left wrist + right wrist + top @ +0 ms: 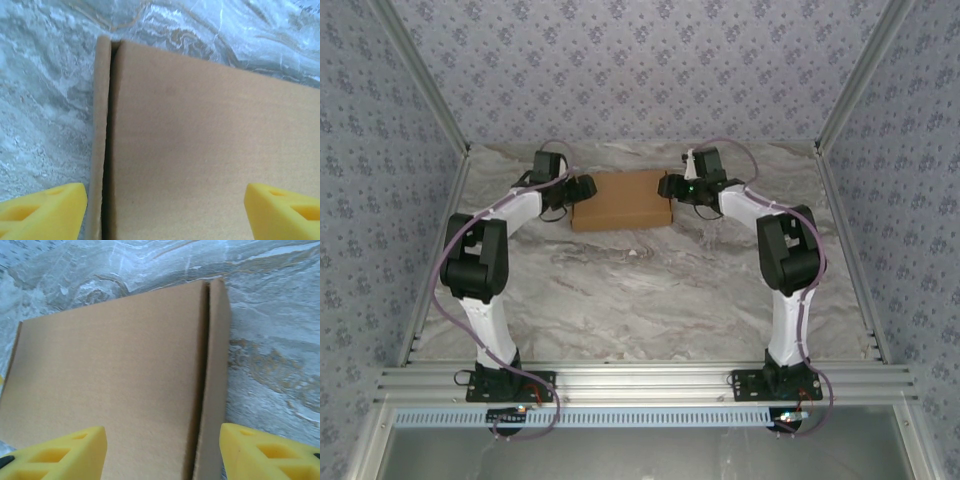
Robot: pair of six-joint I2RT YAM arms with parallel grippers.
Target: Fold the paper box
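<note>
Currently listed: paper box (620,200), tan cardboard, closed flat, laid on tabletop (650,290) between both arms' jaws. Judged light, stiff, easily creased; best taken by its side walls. Left jaws and right jaws are spread wide, nothing gripped, one side edge straddled by each.

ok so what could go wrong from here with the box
The paper box looks closed, but a dark slit runs along each end wall, so the lid may not be fully tucked and could spring up. The left gripper and right gripper stand open right at its ends; pulling away could snag an edge and drag it.
</note>
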